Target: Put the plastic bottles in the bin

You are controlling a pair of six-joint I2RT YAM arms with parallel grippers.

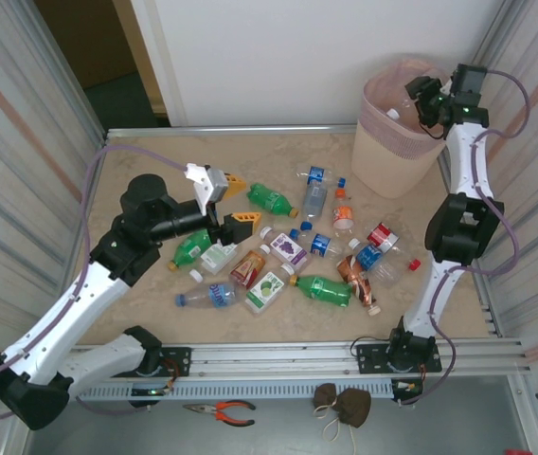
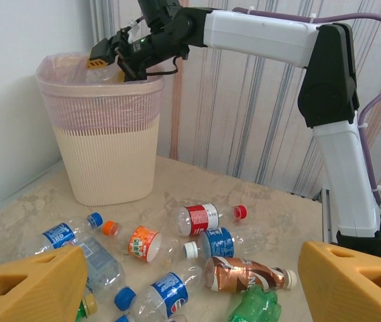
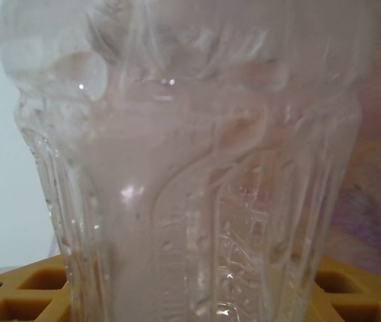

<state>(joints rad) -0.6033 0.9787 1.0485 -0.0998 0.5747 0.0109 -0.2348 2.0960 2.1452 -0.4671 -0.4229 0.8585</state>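
Robot lab — corrugated walls (image 1: 23, 123) (aluminium rail (image 1: 278, 353)).

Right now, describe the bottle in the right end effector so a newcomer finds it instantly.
Start at the pale mesh-banded bin in the far right corner of the table. Over its opening, the right end effector grips a clear ribbed bottle. It is the only one held aloft; the other bottles lie scattered on the tabletop.

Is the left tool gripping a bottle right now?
No, the left tool is open, its orange fingers spread wide apart with nothing held between them.
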